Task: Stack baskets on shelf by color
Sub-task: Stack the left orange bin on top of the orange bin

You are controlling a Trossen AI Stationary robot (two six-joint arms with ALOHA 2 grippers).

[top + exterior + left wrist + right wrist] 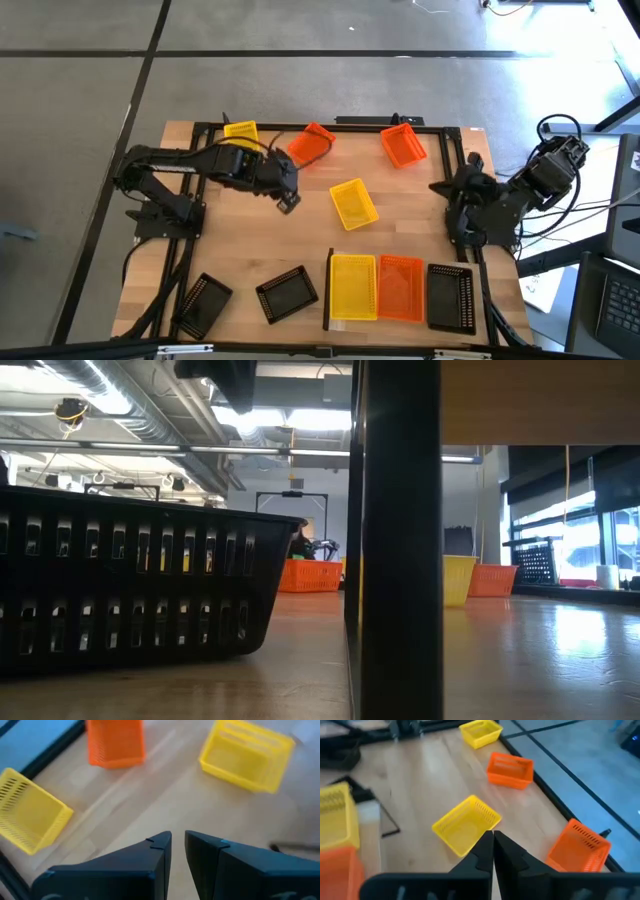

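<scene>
A wooden table [250, 240] is filling the high view, with the shelf [400, 318], a pale board with a dark upright end piece, lying along its near edge. On that shelf three baskets are already sitting side by side: a yellow basket [352, 286], an orange basket [401, 287] touching it, and a black basket [451, 297] just beside that. Judging from this layout, the sorting is only partly done, since each colour seems to be showing a single base basket and six more baskets are lying loose on the table.

Two loose black baskets, one [287, 294] just left of the end piece and one [204, 303] near the table's left corner, are waiting on the near side. A loose yellow basket [353, 203] is sitting in the middle of the table, well apart from the shelf. Along the far edge are lying a tilted orange basket [311, 145], a second orange basket [403, 145] and a small yellow basket [240, 131].

The left arm is reaching across the far left of the table, its left gripper [288, 199] hovering between the tilted orange basket and the middle yellow one, fingers slightly apart and holding nothing. The right arm is waiting folded at the table's right edge; its right gripper [493, 845] is clenched on nothing, fingers together, pointing toward the middle yellow basket.

What is left, by this reckoning, is to bring every loose basket onto its matching colour.
</scene>
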